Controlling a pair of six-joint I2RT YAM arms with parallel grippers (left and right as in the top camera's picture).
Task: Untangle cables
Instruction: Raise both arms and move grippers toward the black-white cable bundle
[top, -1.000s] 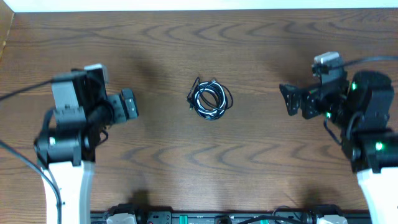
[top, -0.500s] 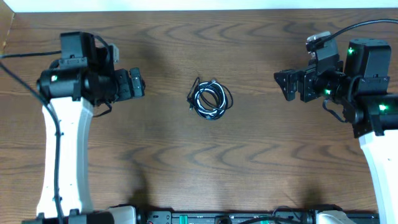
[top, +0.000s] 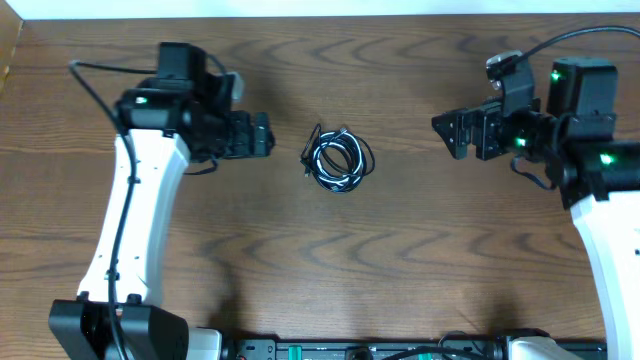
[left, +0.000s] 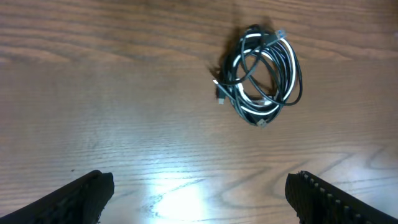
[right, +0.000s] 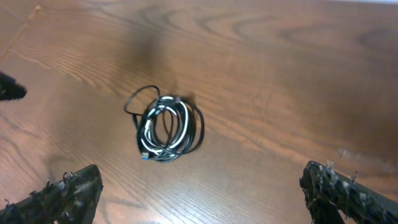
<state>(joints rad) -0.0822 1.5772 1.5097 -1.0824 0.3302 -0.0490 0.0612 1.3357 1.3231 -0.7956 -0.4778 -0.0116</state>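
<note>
Both gaping empty, left pincer (top: 268, 134) near coiled cables (top: 337, 160), right pincer (top: 443, 134) farther off, open table (top: 320, 265) around.

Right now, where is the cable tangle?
In the overhead view, the cable tangle lies centrally on the table, between both arms, closer to the left arm.

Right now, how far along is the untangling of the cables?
Done: nothing visible; the cables lie in one small coiled tangle on the table, black and white cords wound together. In hand: nothing; the left jaws and the right jaws stand open and empty, one on each side of the tangle, touching nothing. Left: the whole job, gripping the cords and pulling them apart.
</note>
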